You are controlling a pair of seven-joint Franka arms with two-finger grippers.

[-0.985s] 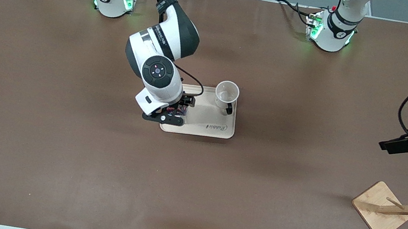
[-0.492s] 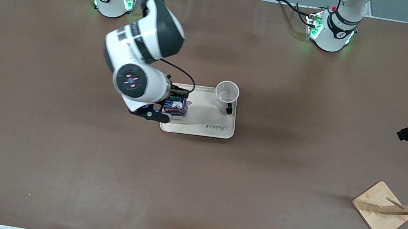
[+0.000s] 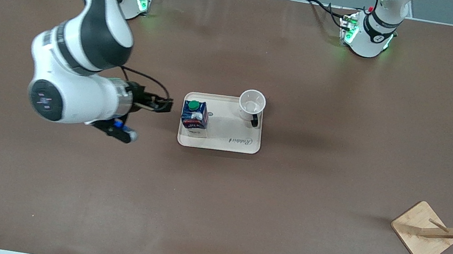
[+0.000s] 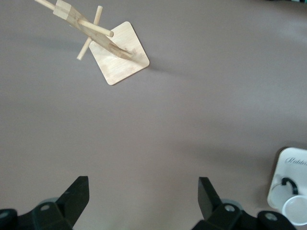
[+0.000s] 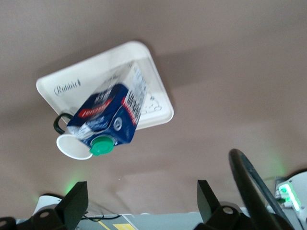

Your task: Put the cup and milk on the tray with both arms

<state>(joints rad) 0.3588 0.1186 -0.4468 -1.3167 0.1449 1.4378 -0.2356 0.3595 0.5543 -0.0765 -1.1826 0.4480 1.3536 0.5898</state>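
Milk (image 3: 194, 115) and cup (image 3: 252, 103) stand apart on the tray (image 3: 229, 139). The right gripper (image 3: 155, 105) hangs beside it, jaws wide and empty; the left gripper (image 4: 144, 201), also wide, hangs above bare desk (image 3: 240, 212) near a wooden rack (image 3: 443, 232).

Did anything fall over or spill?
No. The milk and the cup both stand upright on the tray. The right tool and the left tool are open, holding nothing.

The milk (image 5: 108, 120) stands on the tray (image 5: 153, 76) beside the cup (image 5: 73, 146), right jaws spread empty.
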